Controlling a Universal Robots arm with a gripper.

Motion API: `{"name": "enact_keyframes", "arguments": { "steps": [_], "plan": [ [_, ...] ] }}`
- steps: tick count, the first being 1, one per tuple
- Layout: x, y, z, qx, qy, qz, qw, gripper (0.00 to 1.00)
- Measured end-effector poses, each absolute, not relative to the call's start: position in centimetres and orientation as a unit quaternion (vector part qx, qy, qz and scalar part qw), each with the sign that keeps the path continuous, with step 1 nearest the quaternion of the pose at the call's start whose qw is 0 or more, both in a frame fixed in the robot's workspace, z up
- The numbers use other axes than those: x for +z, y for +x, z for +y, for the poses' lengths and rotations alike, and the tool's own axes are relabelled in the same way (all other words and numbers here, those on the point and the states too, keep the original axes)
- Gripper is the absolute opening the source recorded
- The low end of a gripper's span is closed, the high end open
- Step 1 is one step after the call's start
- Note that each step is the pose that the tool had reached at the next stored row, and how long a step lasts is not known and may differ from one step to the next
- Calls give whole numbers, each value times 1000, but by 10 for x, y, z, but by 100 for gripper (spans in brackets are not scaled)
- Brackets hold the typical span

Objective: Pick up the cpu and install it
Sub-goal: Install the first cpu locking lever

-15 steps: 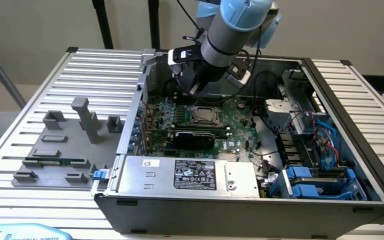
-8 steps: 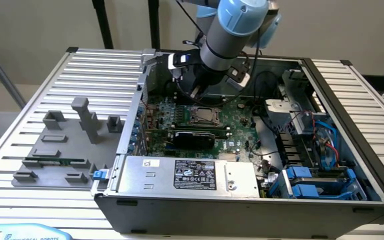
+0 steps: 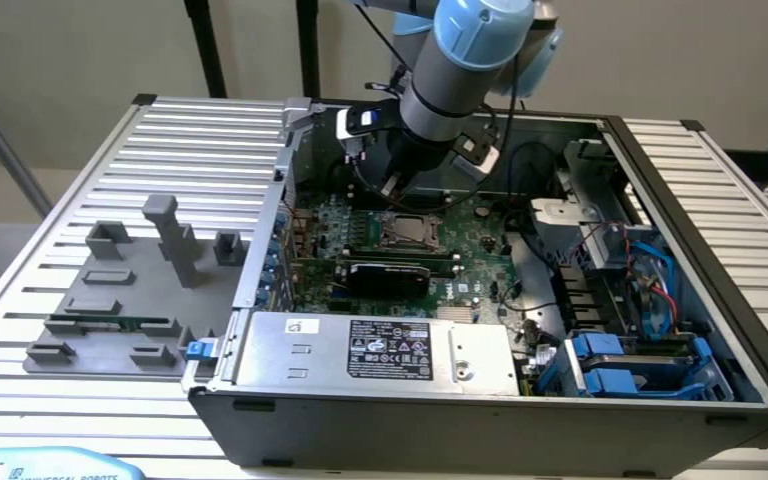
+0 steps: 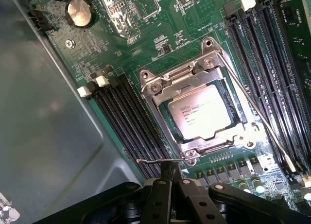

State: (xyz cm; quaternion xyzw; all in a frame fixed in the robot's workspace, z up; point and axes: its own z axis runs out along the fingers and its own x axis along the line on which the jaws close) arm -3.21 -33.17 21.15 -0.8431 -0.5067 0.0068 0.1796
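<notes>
Inside the open computer case (image 3: 491,425), the cpu (image 4: 201,112) is seen in its metal socket frame (image 4: 156,87), the gripper (image 4: 169,178) is closed tight by the thin wire lever (image 4: 154,161).

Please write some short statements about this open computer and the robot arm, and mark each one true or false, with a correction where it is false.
1. The small square cpu with the silvery metal top lies inside the metal-framed socket on the green motherboard. True.
2. The black gripper holds the cpu. False: its fingers are shut together beside the socket, and the cpu lies apart from them.
3. The long green memory stick lies on the grey plastic fixture, outside the computer case. True.
4. The dark grey metal computer case is closed by a side panel. False: it is open, and the arm reaches into it from above.
</notes>
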Motion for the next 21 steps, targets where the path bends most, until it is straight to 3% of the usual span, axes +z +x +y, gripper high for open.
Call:
{"name": "enact_keyframes", "arguments": {
  "steps": [10,21],
  "plan": [
    [210,-32,-328,13,-845,-507,169,11],
    [207,-24,-326,13,-846,-507,168,11]
  ]
}}
